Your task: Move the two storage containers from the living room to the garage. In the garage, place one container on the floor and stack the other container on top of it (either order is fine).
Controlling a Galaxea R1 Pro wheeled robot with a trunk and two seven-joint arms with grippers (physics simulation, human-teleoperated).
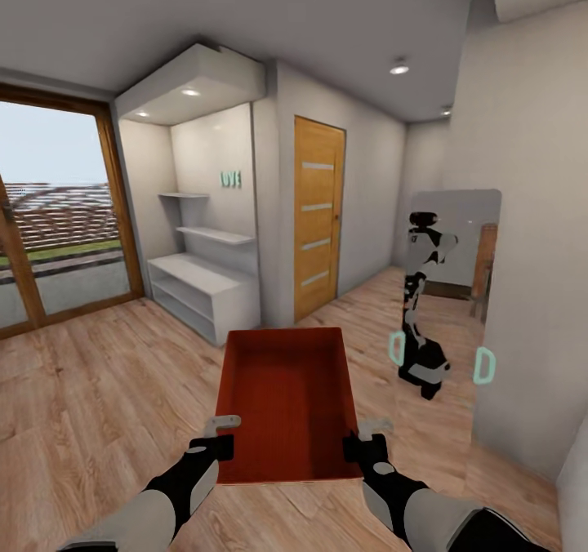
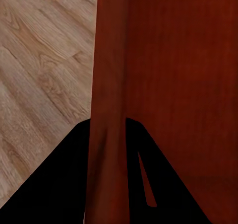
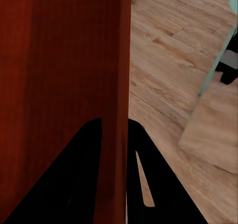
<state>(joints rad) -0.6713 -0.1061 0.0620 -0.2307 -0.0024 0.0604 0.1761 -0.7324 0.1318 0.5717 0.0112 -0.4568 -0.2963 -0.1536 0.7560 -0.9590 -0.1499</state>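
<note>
One orange-red open-top storage container (image 1: 286, 397) hangs level in front of me above the light wood plank floor. My left gripper (image 1: 222, 435) is shut on its left wall, near the corner closest to me. My right gripper (image 1: 363, 437) is shut on the right wall. In the left wrist view the container wall (image 2: 111, 85) runs between the two dark fingers (image 2: 59, 184). The right wrist view shows the opposite container wall (image 3: 121, 85) pinched the same way between dark fingers (image 3: 153, 184). The container is empty inside.
I am in a hallway with a wood plank floor (image 1: 90, 389). White built-in shelves (image 1: 204, 282) stand ahead left, a closed wooden door (image 1: 317, 217) straight ahead. A wall mirror (image 1: 449, 307) at right reflects the robot. Glass doors (image 1: 57, 209) are at far left.
</note>
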